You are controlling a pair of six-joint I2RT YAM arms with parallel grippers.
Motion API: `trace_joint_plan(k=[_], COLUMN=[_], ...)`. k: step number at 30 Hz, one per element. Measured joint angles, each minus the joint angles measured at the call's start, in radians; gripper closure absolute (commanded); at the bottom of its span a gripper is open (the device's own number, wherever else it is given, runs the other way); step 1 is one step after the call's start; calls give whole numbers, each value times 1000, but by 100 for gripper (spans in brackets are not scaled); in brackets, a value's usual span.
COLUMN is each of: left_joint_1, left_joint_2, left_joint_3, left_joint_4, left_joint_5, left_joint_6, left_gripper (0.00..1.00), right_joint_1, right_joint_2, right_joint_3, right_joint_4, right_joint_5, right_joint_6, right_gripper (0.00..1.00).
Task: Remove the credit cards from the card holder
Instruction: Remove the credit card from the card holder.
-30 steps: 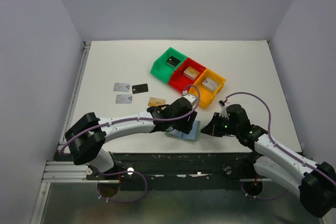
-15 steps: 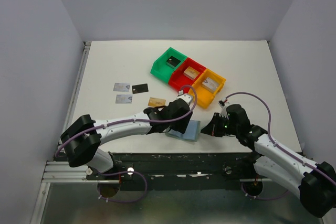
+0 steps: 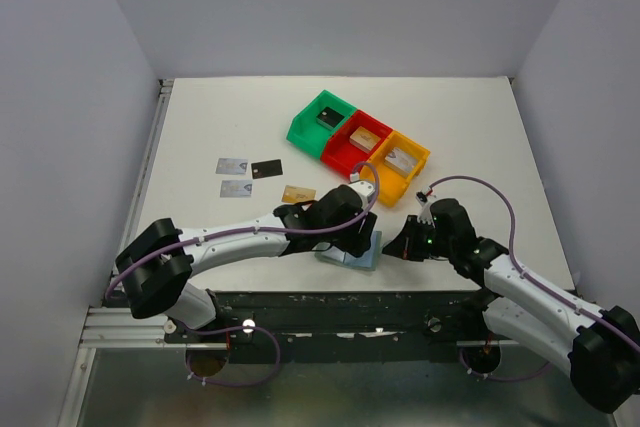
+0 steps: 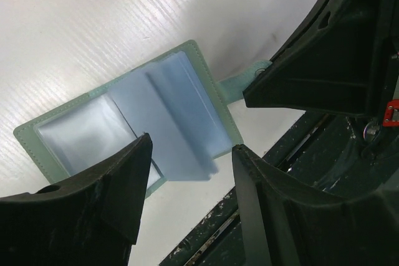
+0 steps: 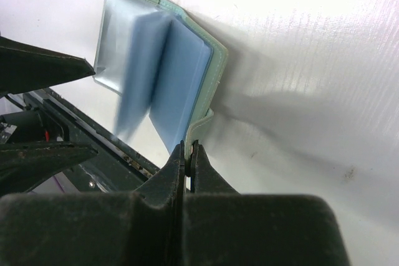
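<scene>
Card holder [image 4: 168, 110]: was laid open at the table's [image 3: 220, 117] near edge, its visible pockets seemingly emptied.
Right gripper [image 5: 189, 154]: was clenched on its strap [image 5: 201, 121].
Left gripper [image 4: 192, 147]: was held released above it.
Credit cards [image 3: 266, 168]: four were laid out; little was judged left.

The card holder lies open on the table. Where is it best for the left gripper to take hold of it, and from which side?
Probably the loose middle leaf of the card holder, at its free edge, from above. It stands up while the rest lies flat, so the open left gripper can straddle it while the right gripper pinches the strap.
</scene>
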Motion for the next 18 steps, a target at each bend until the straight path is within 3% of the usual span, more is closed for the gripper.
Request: trace_joint_plan(k=[10,18], left_joint_1=[6,5], left_joint_2=[-25,32], left_joint_3=[-5,19], left_joint_4=[-8,-50], left_joint_5=[-37,-71], left_joint_6=[2,22], left_gripper=[37,25], right_joint_1=[0,0], right_joint_2=[6,8], right_joint_3=[2,5], right_joint_4=[0,1], right_joint_5=[0,0], right_joint_6=[0,0], right_gripper=[100,100])
